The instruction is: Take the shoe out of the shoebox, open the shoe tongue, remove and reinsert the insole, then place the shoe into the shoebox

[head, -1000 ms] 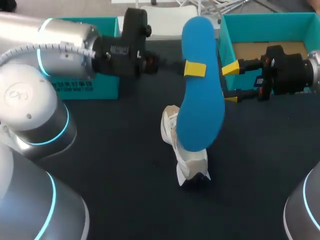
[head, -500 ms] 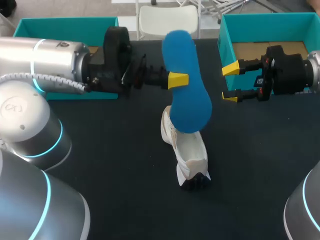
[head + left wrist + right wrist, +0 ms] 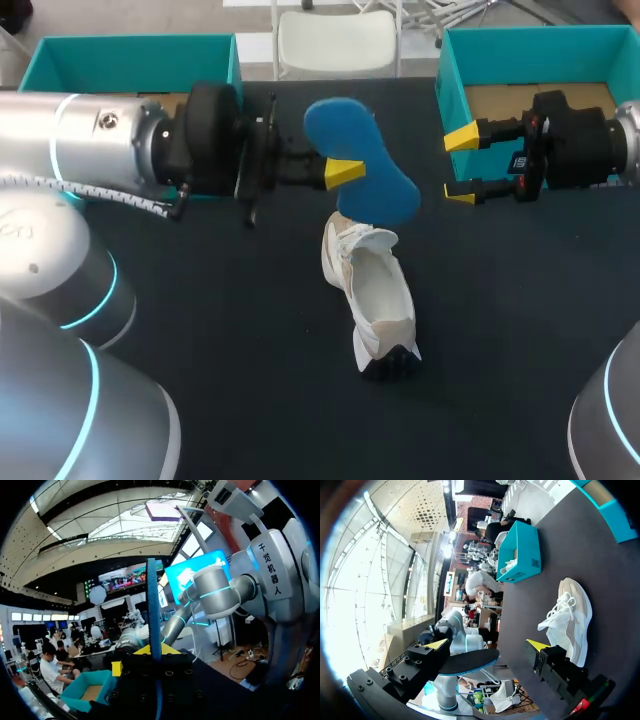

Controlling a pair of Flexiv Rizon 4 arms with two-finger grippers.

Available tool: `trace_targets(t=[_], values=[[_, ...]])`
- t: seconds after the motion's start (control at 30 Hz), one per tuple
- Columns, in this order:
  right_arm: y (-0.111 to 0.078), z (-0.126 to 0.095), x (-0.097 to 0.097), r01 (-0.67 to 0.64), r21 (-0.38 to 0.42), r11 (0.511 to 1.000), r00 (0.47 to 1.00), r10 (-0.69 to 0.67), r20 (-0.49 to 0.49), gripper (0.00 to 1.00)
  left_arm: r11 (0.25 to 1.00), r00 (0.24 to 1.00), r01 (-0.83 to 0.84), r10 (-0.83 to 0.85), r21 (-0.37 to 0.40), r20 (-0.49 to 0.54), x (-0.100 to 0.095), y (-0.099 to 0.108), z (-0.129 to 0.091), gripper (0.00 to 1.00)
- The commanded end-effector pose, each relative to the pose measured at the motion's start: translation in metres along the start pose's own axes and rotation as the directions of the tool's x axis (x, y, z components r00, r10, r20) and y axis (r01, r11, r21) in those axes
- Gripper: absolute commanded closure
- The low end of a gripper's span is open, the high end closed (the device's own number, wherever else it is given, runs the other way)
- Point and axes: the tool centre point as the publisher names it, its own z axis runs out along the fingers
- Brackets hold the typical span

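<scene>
We count one dark surface (image 3: 250, 400), and over it two silver arms with blue light rings: our left arm (image 3: 90, 150) coming in from the left and our right arm (image 3: 625, 140) from the right.

Two teal shoeboxes stand open at the far side. The left shoebox (image 3: 130, 50) sits behind the left arm and the right shoebox (image 3: 540, 45) behind the right arm, brown card showing inside it. In the right wrist view the left shoebox (image 3: 520, 555) carries a dark printed patch on its side, too small for us to read.

There is one shoe (image 3: 375, 295), pale cream with white laces. It rests on the surface between the two arms, outside both boxes.

There is one blue insole (image 3: 365, 165), up off the surface over the shoe's far end; we cannot tell whether it touches the shoe.

Of the two hands, the left hand (image 3: 345, 172) is clamped on the insole, which the left wrist view shows edge-on between its fingers. The right hand (image 3: 460, 165) is spread wide with nothing in it, level with the right shoebox's inner wall and apart from the insole.

A small white label (image 3: 519, 161) on the right hand's black body is too small to read
</scene>
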Motion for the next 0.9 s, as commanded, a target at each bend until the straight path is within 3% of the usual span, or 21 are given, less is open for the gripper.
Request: trace_targets(t=[0.03,0.2,0.37,0.53,0.73,0.9], values=[[0.0,0.002,0.0,-0.001,-0.001,1.0,1.0,0.001,0.003,0.0,0.892,0.892,-0.452,0.452,0.001,-0.021,-0.003,0.013,-0.016,1.0],[0.0,0.002,0.0,-0.001,-0.001,1.0,1.0,0.001,0.003,0.0,0.702,0.701,-0.712,0.708,-0.027,-0.085,-0.013,0.03,-0.025,1.0],[0.0,0.002,0.0,-0.001,-0.001,1.0,1.0,0.001,0.003,0.0,0.59,0.592,-0.806,0.798,-0.049,-0.114,-0.016,0.042,-0.031,1.0],[0.0,0.002,0.0,-0.001,-0.001,1.0,1.0,0.001,0.003,0.0,0.426,0.429,-0.903,0.895,-0.057,-0.12,-0.011,0.048,-0.035,1.0],[0.0,0.002,0.0,-0.001,-0.001,1.0,1.0,0.001,0.003,0.0,0.112,0.122,-0.99,0.985,-0.086,-0.124,-0.003,0.062,-0.035,1.0],[0.0,0.002,0.0,-0.001,-0.001,1.0,1.0,0.001,0.003,0.0,0.037,0.051,-0.989,0.994,-0.144,-0.095,-0.002,0.072,-0.028,1.0]])
